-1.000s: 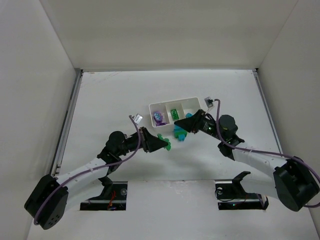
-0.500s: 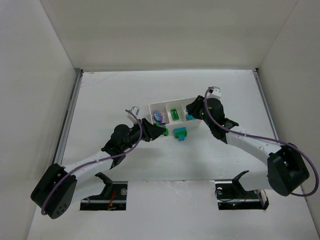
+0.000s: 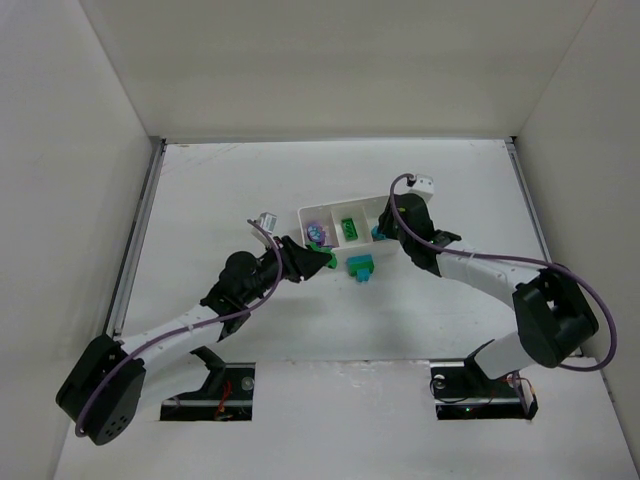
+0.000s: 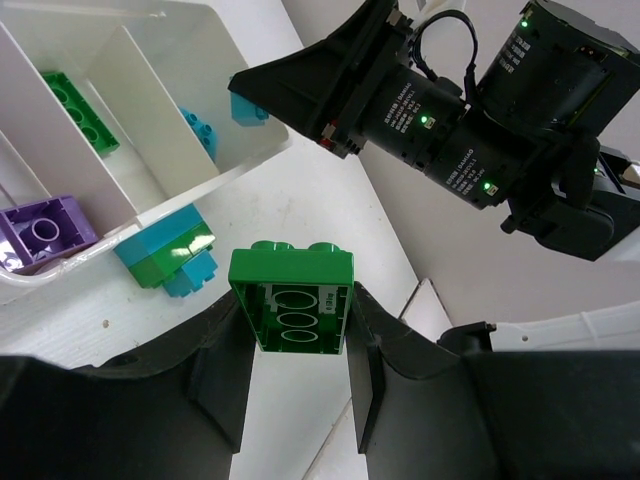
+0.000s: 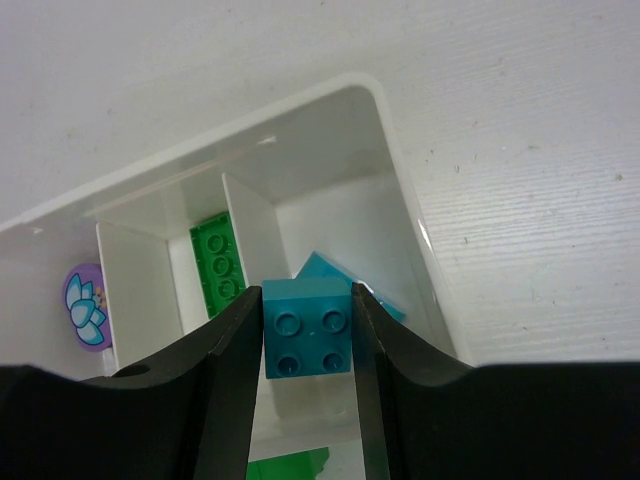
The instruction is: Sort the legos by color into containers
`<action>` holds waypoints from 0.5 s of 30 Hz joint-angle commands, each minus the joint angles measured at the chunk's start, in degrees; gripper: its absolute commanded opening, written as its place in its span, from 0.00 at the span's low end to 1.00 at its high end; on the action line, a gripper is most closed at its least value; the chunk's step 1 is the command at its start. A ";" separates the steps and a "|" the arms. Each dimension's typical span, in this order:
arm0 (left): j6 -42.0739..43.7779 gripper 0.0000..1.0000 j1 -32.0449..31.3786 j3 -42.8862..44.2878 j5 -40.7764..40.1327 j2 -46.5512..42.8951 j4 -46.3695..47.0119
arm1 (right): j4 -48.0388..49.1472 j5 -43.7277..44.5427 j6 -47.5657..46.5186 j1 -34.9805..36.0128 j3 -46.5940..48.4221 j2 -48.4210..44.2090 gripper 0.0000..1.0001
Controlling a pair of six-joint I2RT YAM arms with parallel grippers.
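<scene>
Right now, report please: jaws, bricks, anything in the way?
Left jaws shut on green brick, beside tray. Right jaws shut on teal brick, above end compartment. No obstacle seen.

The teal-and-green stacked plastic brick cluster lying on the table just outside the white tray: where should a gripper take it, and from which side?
Probably from straight above, pinching the teal-and-green brick cluster across its two flat end faces. It lies close to the white tray wall, so a finger on that side would have little room.
</scene>
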 commanded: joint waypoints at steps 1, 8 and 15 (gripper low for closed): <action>1.21 0.28 0.05 1.80 -0.49 -1.48 2.25 | 0.86 2.86 -1.05 0.55 2.49 -0.42 0.41; 0.96 0.27 -0.12 2.50 -0.13 -1.83 1.99 | 0.60 3.30 -0.96 0.82 2.41 -0.24 0.42; 1.04 0.27 0.23 2.06 -0.75 -4.38 -0.99 | 1.13 3.22 -0.44 1.08 2.23 -0.68 0.63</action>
